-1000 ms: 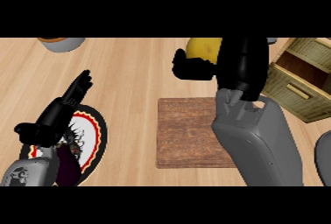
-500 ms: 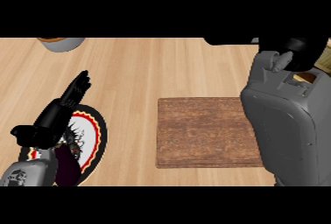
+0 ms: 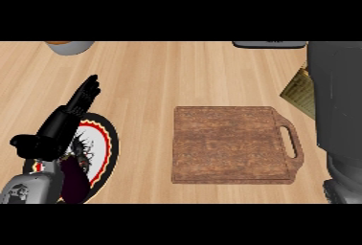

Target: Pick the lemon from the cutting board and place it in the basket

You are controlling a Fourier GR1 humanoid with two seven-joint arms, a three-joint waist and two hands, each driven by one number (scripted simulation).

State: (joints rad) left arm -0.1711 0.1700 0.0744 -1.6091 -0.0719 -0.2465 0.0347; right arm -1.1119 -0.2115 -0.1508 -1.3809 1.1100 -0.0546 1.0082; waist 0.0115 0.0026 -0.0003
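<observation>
The brown wooden cutting board (image 3: 230, 143) lies at the middle of the counter with its handle to the right and nothing on it. No lemon shows anywhere. Only a tan sliver of the basket (image 3: 299, 92) peeks out from behind my right forearm (image 3: 338, 110), which fills the right edge; the right hand itself is out of the picture. My left hand (image 3: 58, 128) rests open at the left over a plate, fingers straight and pointing up the counter.
Under the left hand lies a round plate (image 3: 107, 143) with a red and black rim, and a dark purple thing (image 3: 72, 181) sits on it. A grey bowl (image 3: 69, 46) stands at the top left. A dark flat object (image 3: 270, 44) sits at the top edge.
My right arm has swung to the right with the lemon, and its hand has left the picture. The board's handle is now uncovered. The left hand has stayed still.
</observation>
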